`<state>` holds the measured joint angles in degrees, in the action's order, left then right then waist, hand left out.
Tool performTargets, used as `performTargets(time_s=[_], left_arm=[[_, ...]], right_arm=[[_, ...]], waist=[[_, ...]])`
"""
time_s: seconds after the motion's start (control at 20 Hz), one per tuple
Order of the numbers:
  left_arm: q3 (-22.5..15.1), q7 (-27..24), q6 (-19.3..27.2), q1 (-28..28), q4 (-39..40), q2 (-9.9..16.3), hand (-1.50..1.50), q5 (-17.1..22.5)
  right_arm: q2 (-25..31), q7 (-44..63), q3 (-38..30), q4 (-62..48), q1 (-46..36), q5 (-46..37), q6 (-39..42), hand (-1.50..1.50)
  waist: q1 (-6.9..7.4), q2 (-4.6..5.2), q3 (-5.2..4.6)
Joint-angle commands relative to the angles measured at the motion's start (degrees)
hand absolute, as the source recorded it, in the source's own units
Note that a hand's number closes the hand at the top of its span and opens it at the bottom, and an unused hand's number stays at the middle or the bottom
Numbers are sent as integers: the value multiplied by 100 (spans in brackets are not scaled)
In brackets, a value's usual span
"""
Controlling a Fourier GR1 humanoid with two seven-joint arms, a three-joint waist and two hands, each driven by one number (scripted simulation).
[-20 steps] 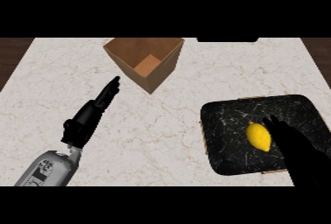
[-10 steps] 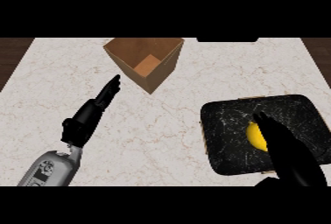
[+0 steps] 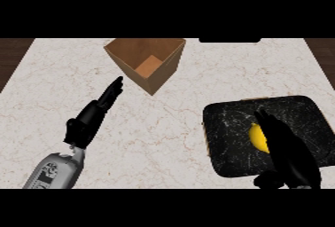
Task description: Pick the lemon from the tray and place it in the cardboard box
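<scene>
1. Right hand [image 3: 288, 150]: over the lemon [image 3: 258, 138], fingers extended; any contact is unclear.
2. Lemon: partly beneath that hand, in the tray [image 3: 226, 133].
3. Left hand [image 3: 91, 119]: fingers straight, cardboard box [image 3: 145, 62] beyond its fingertips.

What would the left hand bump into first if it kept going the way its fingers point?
Probably the cardboard box. The left hand points up and to the right toward the box's left side, with only bare counter between; height is unclear, so it might pass just beside it.

Bare table [image 3: 177, 124] lies between the tray [image 3: 226, 128] and the open-topped cardboard box [image 3: 147, 62]; only the left hand [image 3: 88, 122] stands beside that path.
</scene>
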<state>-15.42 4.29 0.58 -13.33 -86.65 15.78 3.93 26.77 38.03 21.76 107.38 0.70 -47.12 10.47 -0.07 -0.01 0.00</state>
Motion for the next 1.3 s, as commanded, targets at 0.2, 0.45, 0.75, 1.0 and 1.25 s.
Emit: performTargets(time_s=[0.2, 0.45, 0.75, 1.0, 1.25], left_arm=[[112, 265, -60, -98, -107, -431, 0, -480], [490, 54, -469, 254, -255, -313, 0, -410], [411, -24, -462, 265, -91, -730, 0, -824], [319, 297, -525, 521, -647, -798, 0, -873], [901, 96, -896, 65, -63, -630, 0, -756]], right_arm=[[-420, -423, -189, -603, -8, -345, 197, -150], [-506, -356, -354, -390, 132, -445, 692, -150], [-921, -562, -542, -1014, -279, -712, 783, -150], [-697, -1059, -980, -1597, -490, -740, 685, -150], [-1112, -1064, -554, -1865, 6, -1479, -3, -150]], waist=[[-4, -1, 1], [-3, -2, 0], [5, 0, 0], [24, -3, 1], [1, 1, 1]])
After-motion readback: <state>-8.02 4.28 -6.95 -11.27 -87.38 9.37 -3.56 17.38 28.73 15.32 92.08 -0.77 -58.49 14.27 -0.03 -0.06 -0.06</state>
